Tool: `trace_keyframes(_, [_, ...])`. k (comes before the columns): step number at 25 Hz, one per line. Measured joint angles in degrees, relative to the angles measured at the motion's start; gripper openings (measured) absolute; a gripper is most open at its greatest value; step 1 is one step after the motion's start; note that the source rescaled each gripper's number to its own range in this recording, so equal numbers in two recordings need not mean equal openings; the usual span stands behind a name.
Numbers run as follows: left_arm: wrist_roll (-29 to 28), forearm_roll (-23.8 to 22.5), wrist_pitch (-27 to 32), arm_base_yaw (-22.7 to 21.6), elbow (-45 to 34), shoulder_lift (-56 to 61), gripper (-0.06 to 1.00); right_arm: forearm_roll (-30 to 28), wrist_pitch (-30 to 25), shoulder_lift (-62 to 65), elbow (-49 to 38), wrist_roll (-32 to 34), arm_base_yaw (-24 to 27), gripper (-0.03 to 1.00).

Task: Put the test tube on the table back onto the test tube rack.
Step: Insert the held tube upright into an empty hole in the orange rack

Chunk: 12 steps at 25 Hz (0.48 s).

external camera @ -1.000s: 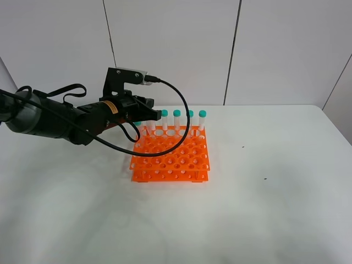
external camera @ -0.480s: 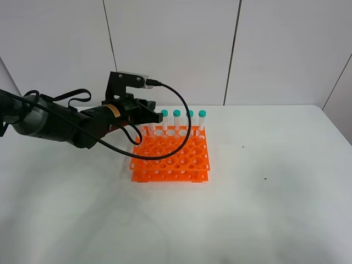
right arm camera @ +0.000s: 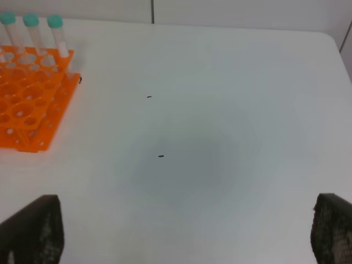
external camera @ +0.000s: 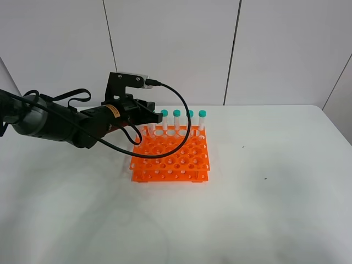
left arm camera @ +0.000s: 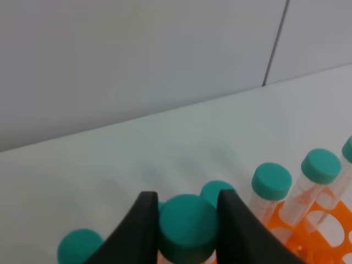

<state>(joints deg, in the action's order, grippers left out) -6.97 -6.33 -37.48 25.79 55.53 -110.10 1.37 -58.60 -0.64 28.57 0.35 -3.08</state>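
My left gripper (external camera: 146,117) is over the back left corner of the orange test tube rack (external camera: 170,159). In the left wrist view its two black fingers (left arm camera: 144,220) press on either side of the teal cap of the test tube (left arm camera: 187,228), which stands upright. The gripper (left arm camera: 187,197) is shut on it. The tube's lower part is hidden, so I cannot tell how deep it sits in the rack. Several identical tubes (external camera: 177,113) stand along the rack's back row. My right gripper (right arm camera: 181,231) is open and empty over the bare white table (right arm camera: 220,137), right of the rack (right arm camera: 27,110).
Capped tubes (left arm camera: 271,181) stand close beside the held one. The left arm's black cable (external camera: 184,118) loops over the rack. Two small dark specks (right arm camera: 160,155) lie on the table. A white panelled wall (external camera: 176,49) runs behind the table.
My left gripper has dropped a little. Over the last half second it has hardly moved.
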Motion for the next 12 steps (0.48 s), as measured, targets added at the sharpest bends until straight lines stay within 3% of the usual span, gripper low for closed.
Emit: trace_keyframes(12, [-0.64,-0.02,-0.98,0.06,0.05,-3.44,0.01,0.00,0.00,0.00,0.00,0.00,0.00,1.00])
